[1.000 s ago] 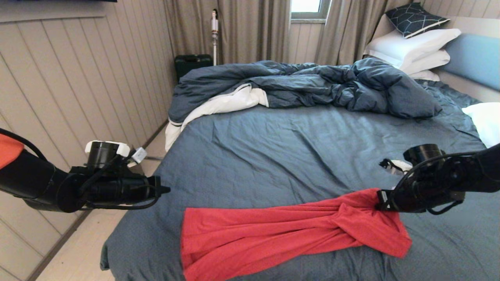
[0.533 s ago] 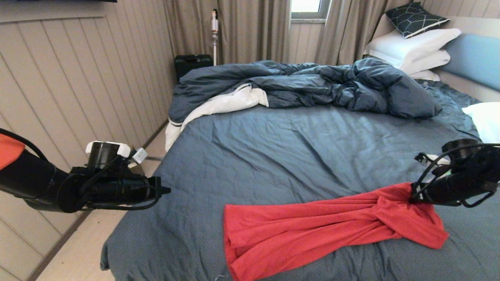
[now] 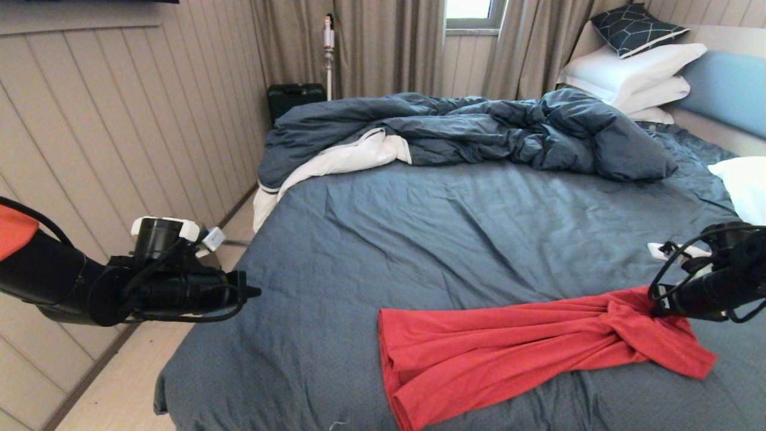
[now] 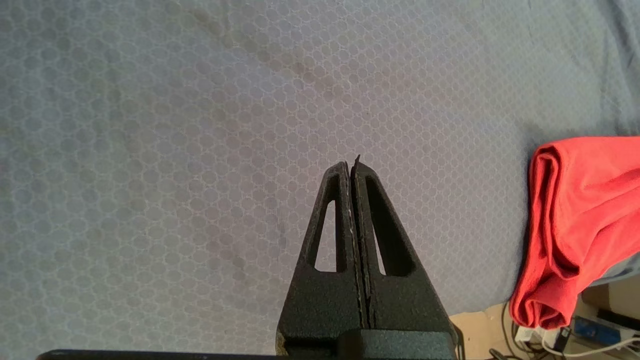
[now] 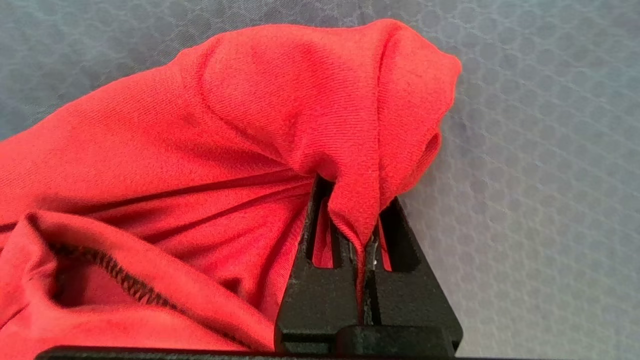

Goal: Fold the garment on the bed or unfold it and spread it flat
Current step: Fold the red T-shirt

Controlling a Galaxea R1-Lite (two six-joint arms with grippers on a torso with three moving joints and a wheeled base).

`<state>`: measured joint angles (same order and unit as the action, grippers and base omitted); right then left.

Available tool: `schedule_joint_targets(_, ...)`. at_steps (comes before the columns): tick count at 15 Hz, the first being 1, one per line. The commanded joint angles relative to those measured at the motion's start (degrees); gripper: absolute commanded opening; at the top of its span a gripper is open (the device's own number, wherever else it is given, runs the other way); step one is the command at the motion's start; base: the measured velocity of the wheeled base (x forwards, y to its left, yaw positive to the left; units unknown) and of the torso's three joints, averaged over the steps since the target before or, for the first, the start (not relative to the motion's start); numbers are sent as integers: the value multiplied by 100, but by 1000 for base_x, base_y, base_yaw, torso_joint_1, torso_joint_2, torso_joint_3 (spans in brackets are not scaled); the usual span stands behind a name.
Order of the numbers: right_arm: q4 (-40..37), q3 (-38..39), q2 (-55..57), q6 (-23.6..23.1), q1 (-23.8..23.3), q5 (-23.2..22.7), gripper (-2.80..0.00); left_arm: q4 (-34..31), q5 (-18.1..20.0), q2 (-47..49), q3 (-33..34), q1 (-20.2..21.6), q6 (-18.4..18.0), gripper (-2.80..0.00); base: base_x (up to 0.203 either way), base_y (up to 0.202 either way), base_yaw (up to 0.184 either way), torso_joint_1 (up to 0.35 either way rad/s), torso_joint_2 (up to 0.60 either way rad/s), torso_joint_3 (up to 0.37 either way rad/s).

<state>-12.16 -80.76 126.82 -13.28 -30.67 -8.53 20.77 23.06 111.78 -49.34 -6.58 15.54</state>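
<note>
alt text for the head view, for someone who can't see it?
The right gripper, at the right edge, is shut on one end of a bunched red T-shirt stretched across the near part of the blue-grey bed. The left gripper hangs shut and empty at the bed's left side; a rumpled dark duvet lies at the far side.

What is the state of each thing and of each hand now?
garment: bunched and twisted, not flat, lying on the bed.
right hand: shut on the garment's end.
left hand: shut, empty, beside the bed's near left corner.
bed: unmade.
duvet: rumpled at the far side.
</note>
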Motion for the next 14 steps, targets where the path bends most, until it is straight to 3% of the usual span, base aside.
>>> schedule_joint_targets(1, -6, -17, 55, 0, 9, -8, -280, 15, 14, 11, 3, -1, 19, -280, 0, 0, 0, 0, 0, 0)
schedule_joint_targets(3, -6, 10, 10, 0, 9, -8, -280, 15, 14, 11, 3, -1, 11, -280, 0, 0, 0, 0, 0, 0)
schedule_joint_targets(4, -3, 34, -15, 7, 9, -17, 0, 15, 14, 11, 3, -1, 11, -280, 0, 0, 0, 0, 0, 0)
schedule_joint_targets(14, -68, 110, -87, 28, 61, -52, 0, 15, 14, -33, 29, -1, 19, -280, 0, 0, 0, 0, 0, 0)
